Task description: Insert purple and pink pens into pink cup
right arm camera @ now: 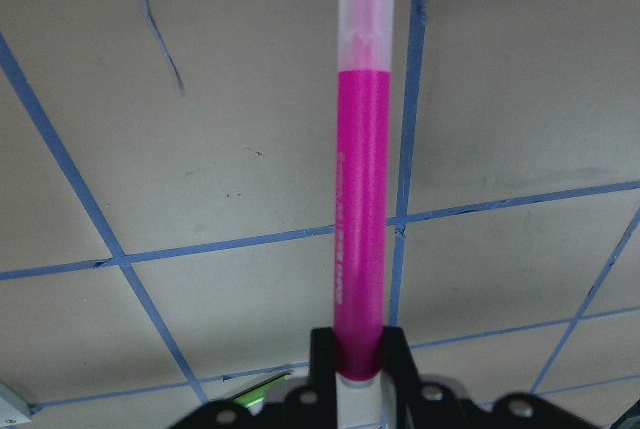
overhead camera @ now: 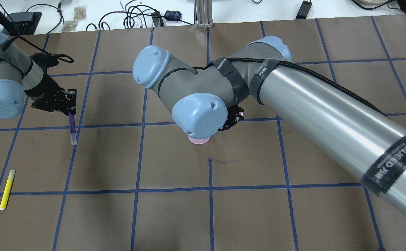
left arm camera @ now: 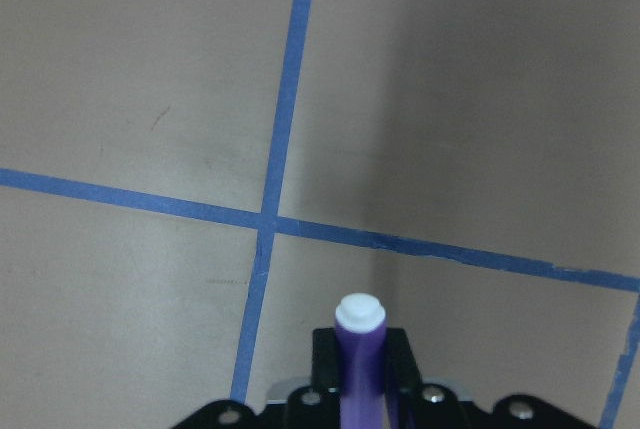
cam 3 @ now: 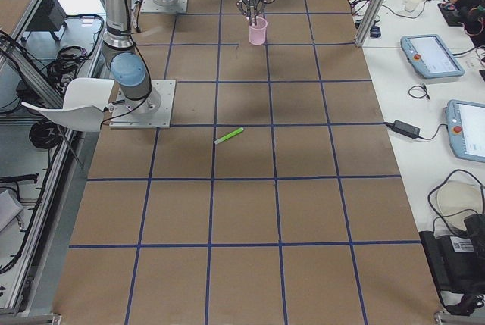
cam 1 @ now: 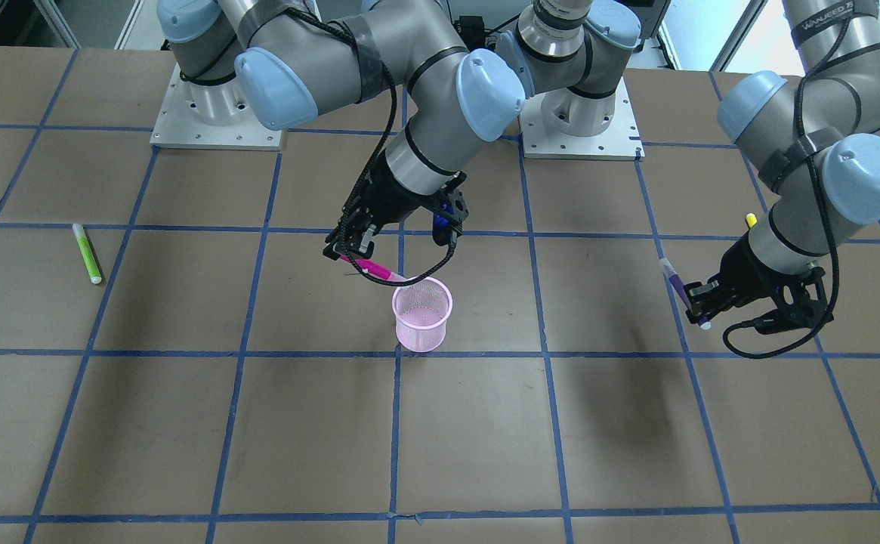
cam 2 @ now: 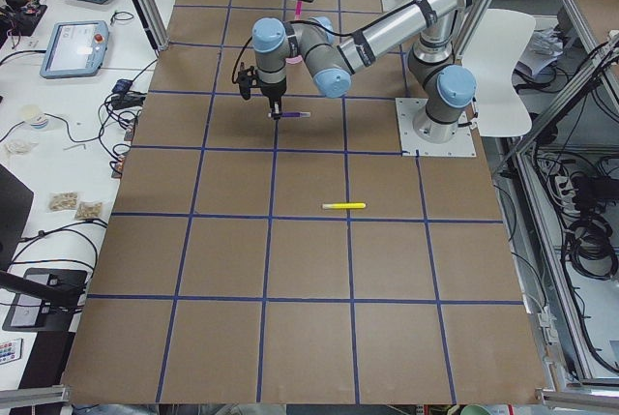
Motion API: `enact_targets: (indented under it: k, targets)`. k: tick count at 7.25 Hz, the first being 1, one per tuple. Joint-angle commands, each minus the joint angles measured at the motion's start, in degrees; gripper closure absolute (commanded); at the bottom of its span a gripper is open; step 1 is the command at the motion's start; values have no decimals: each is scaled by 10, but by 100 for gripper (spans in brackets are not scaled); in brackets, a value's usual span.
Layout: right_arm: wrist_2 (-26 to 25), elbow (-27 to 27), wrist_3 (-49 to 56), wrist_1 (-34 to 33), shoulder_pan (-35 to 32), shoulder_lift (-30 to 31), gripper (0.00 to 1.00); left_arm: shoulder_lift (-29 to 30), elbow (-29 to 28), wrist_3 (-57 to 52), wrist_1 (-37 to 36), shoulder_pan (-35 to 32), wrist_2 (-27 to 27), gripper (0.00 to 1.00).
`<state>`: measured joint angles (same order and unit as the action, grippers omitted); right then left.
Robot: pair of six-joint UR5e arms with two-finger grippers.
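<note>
Right tool [right arm camera: 358, 354] aims pink pen [right arm camera: 360, 199] at pink cup [cam 1: 422, 317].
The right tool clamps the pink pen's rear end, its tip just ahead over the pink cup's near rim. Judged best: steepen the pen and centre the tip before releasing. Well apart, the left tool [cam 1: 695, 300] grips the purple pen [cam 1: 674, 279] above the counter [cam 1: 485, 438].

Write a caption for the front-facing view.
Right gripper points a pink pen toward the pink cup; left gripper holds a purple pen aside; a green pen lies apart.
</note>
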<state>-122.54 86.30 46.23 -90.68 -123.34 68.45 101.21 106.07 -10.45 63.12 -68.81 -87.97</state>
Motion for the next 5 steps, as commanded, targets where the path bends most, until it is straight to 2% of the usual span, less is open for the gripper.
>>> enact_targets:
  k: [1,4,5]
  targets:
    - [2,-24,-52,23,-41,-37,100,-1,0,-1,1,-1,5,100]
    - [-1,-23,-53,22,-43,-48,100,-3,-1,0,1,-20,1,100]
    - [-1,-24,-54,22,-43,-53,93,-5,-2,1,0,-32,-4,100]
